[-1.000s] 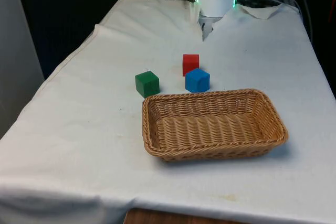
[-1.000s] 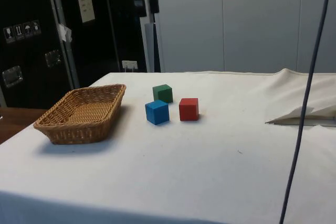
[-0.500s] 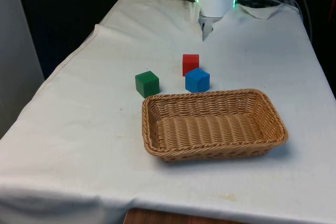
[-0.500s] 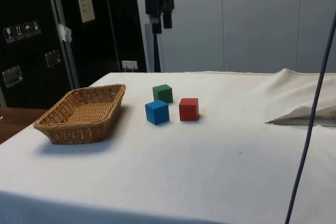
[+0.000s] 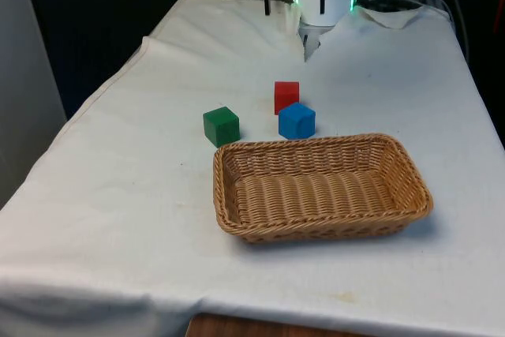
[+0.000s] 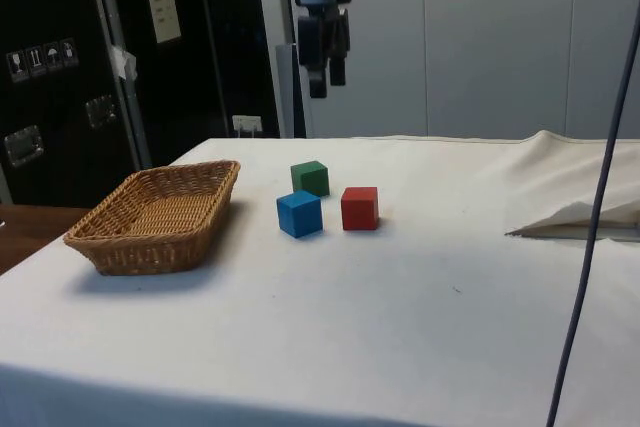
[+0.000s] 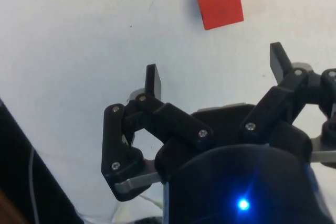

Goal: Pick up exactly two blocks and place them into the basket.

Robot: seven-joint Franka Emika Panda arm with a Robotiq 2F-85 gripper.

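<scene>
The gripper hangs high above the surface, over the area around the red block as the side view shows it, and touches nothing; in the wrist view its 2 fingers stand spread wide apart with only white cloth between them, so it holds nothing. The red block sits on the cloth just behind the blue block, the 2 nearly touching in the front view, while the side view shows a small gap between them. The green block stands apart, toward the front view's left of the blue one. The wicker basket lies on the cloth in front of the blocks, close to the blue and green ones, with no block inside it. In the wrist view the red block lies on the cloth beyond the fingertips
</scene>
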